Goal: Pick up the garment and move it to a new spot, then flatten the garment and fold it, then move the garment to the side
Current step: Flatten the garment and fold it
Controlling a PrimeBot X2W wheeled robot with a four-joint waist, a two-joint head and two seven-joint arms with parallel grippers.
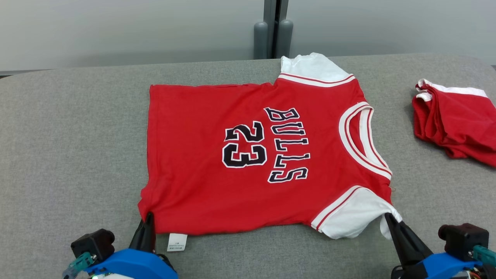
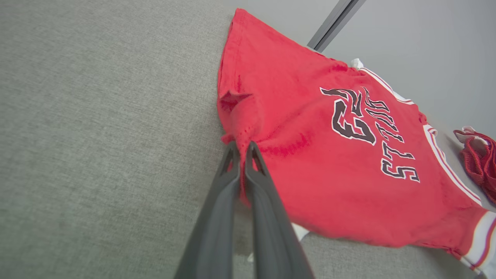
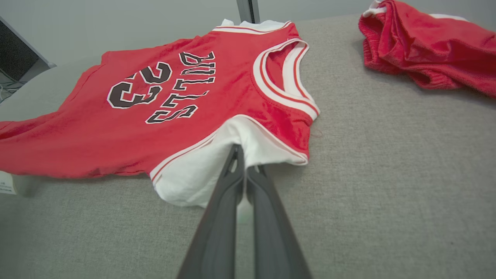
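Between pinched fingers (image 2: 223,193), near corners of jersey (image 1: 186,128)

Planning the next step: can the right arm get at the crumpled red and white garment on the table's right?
Probably not yet: the right gripper is shut on the white sleeve of the red Bulls jersey. Once it lets go, bare grey table leads to the crumpled red and white garment.

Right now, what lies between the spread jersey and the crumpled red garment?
Nothing: bare grey table separates jersey and red garment, as the head view shows.
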